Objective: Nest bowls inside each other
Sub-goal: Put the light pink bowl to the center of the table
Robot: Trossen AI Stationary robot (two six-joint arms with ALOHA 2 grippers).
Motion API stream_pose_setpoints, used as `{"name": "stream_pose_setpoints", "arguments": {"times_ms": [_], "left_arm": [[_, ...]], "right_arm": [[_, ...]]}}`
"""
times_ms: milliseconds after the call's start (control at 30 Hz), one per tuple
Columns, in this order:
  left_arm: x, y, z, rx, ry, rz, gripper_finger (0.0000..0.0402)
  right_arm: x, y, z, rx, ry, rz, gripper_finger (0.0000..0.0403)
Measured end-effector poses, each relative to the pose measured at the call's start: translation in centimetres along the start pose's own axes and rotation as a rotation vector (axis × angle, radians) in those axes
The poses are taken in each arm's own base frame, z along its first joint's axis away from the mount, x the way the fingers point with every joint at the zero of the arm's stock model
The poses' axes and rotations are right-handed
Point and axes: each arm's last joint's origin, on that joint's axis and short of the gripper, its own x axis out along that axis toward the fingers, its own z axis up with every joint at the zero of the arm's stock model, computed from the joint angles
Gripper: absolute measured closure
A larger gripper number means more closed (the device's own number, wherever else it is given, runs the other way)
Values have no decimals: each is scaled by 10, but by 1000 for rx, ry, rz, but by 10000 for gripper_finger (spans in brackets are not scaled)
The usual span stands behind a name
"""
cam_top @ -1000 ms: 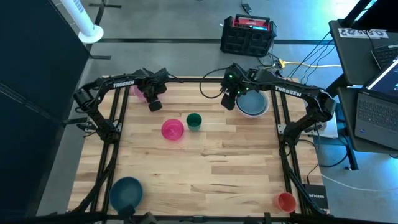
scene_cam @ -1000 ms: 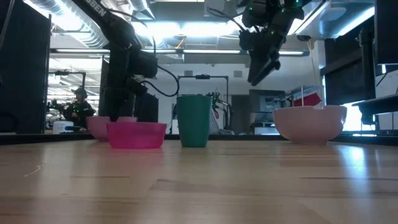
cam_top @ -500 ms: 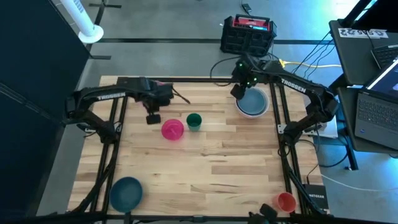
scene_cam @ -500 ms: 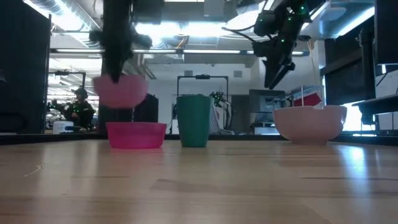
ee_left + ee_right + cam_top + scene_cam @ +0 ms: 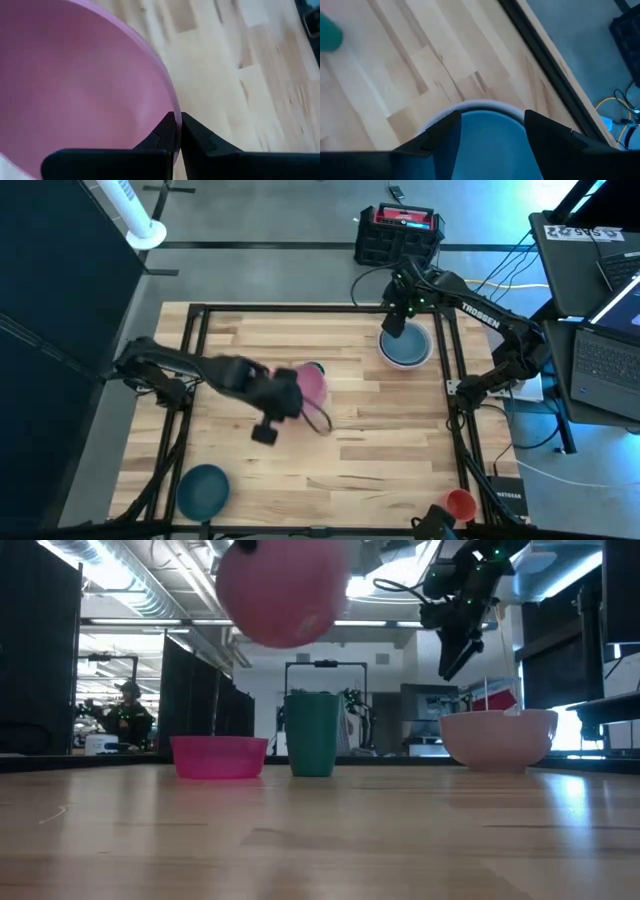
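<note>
My left gripper is shut on a pale pink bowl and holds it high over the table's middle, above the hot pink bowl and the teal cup, which stand on their bases. In the high view the arm and the held bowl hide most of those two. At the far right stands the white bowl, whose inside shows blue. My right gripper hangs open just above its rim. A blue bowl sits at the near left corner. My left gripper pinches the pale pink bowl's rim, one finger inside the bowl and one outside its wall. The fingers slant steeply down onto the rim. The bowl hangs lifted clear of the table, well above the other bowls.
A red-orange cup stands off the near right corner. The black frame rails run along the table's left, far and right sides. The near half of the wooden table is bare board between the blue bowl and the red-orange cup.
My left gripper has lifted the pale pink bowl from the far left corner and swung it fast toward the table's middle and up, rolling as it went. It now hangs over the hot pink bowl and the teal cup. My right gripper has drifted toward the far right, over the white bowl.
</note>
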Motion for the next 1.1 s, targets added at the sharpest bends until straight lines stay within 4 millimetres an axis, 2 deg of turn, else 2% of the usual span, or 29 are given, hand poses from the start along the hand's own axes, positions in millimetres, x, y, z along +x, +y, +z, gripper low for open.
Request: {"name": "stream_pose_setpoints", "arguments": {"times_ms": [167, 367, 500, 900, 1100], "left_arm": [[44, -20, 23, 87, 82, -36, 402], [91, -23, 40, 158, 114, -90, 402], [120, -23, 40, 187, 151, -141, 402], [164, -25, 36, 241, 236, -133, 401], [156, -22, 41, 236, 208, -109, 386]], "right_arm": [[0, 0, 0, -14, 0, 14, 197], [0, 1, 0, -27, -2, 26, 197], [0, 1, -1, -47, 6, 29, 197], [0, 1, -2, -71, 9, 31, 197], [0, 2, -2, -69, 9, 57, 197]]}}
